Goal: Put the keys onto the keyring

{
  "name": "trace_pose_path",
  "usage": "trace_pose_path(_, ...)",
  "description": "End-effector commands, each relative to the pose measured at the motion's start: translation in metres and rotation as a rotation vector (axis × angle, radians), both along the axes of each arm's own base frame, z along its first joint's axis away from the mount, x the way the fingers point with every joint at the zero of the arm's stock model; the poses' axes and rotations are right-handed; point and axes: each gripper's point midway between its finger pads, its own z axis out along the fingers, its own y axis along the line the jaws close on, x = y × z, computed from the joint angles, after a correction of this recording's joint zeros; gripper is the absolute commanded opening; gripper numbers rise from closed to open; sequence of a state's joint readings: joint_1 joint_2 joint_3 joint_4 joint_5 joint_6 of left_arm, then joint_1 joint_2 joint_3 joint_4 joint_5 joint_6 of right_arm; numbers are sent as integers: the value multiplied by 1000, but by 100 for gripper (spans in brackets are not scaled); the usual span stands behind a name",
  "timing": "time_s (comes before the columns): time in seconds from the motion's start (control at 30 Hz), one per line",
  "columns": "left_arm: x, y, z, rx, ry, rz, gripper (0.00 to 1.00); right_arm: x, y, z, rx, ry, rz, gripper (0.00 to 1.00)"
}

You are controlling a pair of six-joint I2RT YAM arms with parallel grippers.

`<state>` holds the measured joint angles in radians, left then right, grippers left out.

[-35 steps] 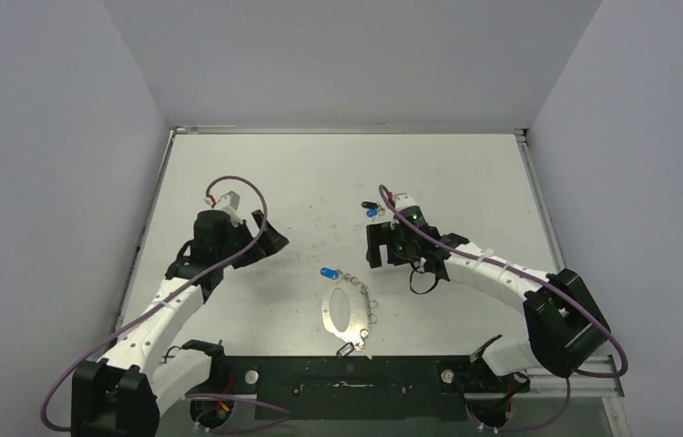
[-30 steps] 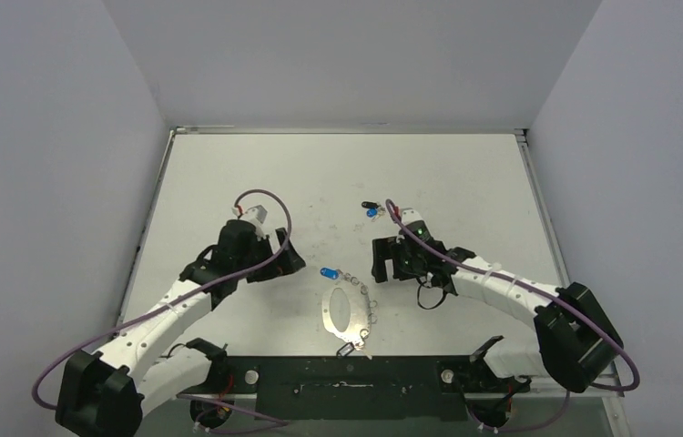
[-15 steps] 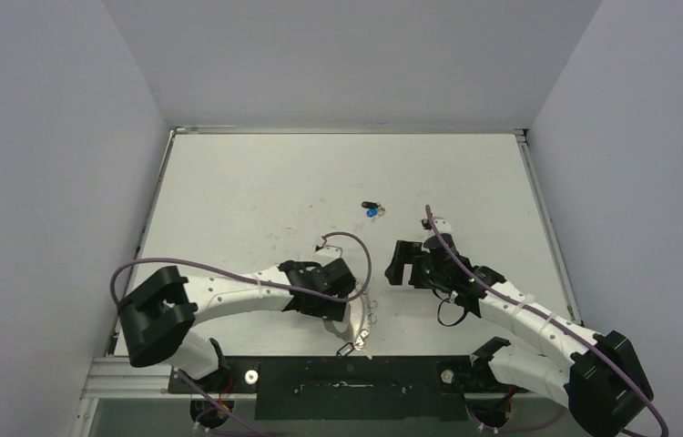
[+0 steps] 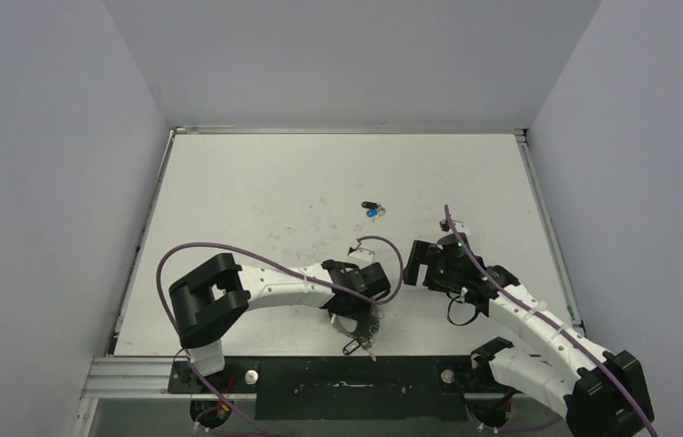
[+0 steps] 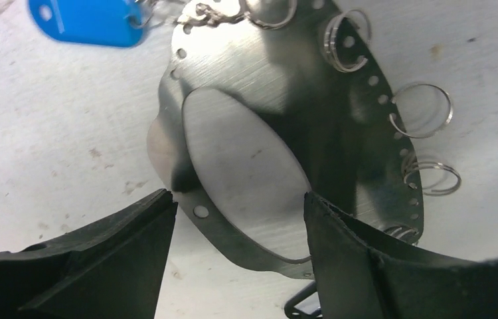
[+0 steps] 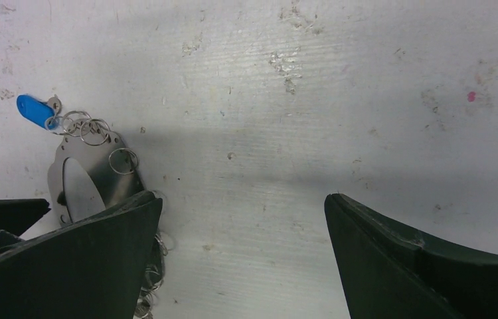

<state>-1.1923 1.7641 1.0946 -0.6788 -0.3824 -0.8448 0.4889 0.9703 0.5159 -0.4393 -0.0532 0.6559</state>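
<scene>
The keyring (image 5: 339,126), a flat silver oval hoop with small wire loops along its edge, lies near the table's front edge (image 4: 372,320). A blue-capped key (image 5: 90,20) lies at its far end, seemingly hooked on a loop, and shows small in the right wrist view (image 6: 34,106). Two loose keys, black and blue (image 4: 372,209), lie at mid-table. My left gripper (image 5: 236,206) hangs low over the keyring (image 4: 354,309), open, its fingers straddling the hoop's near rim. My right gripper (image 6: 243,199) is open over bare table just right of the keyring (image 6: 103,169), holding nothing (image 4: 412,266).
A black-tagged key sticks out at the keyring's near end, close to the black rail at the table's front edge (image 4: 347,373). The left arm's purple cable (image 4: 229,250) arcs over the table. Grey walls enclose left, right and back.
My left arm swung right and down onto the keyring, covering the blue key from above, and its jaws have narrowed a little. My right arm drew back to the right and stayed open.
</scene>
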Motion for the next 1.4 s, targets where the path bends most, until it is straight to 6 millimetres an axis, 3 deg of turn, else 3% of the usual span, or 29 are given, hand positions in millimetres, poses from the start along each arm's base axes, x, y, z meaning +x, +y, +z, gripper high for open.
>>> trace_pose_path(0.0,5,-32,-10,-78,33,-49,67,8,-6,27,-13,-46,4,100)
trace_pose_path(0.2,20,-52,3,-229,25,-51,68,3,-5,31,-7,-40,34,100)
trace_pose_path(0.37,33,-47,38,-405,-23,-35,71,0,12,20,62,-18,96,100)
trace_pose_path(0.5,38,-30,59,-580,-30,7,73,2,36,10,133,9,153,97)
trace_pose_path(0.77,32,46,45,-671,4,221,72,-9,72,-6,157,82,255,86)
trace_pose_path(0.87,20,62,39,-678,28,251,72,-20,81,-15,181,122,275,79)
trace_pose_path(1.17,1,76,28,-717,60,277,69,-57,98,-37,284,226,263,65)
trace_pose_path(1.37,3,77,32,-715,39,267,69,-67,128,-34,406,224,273,61)
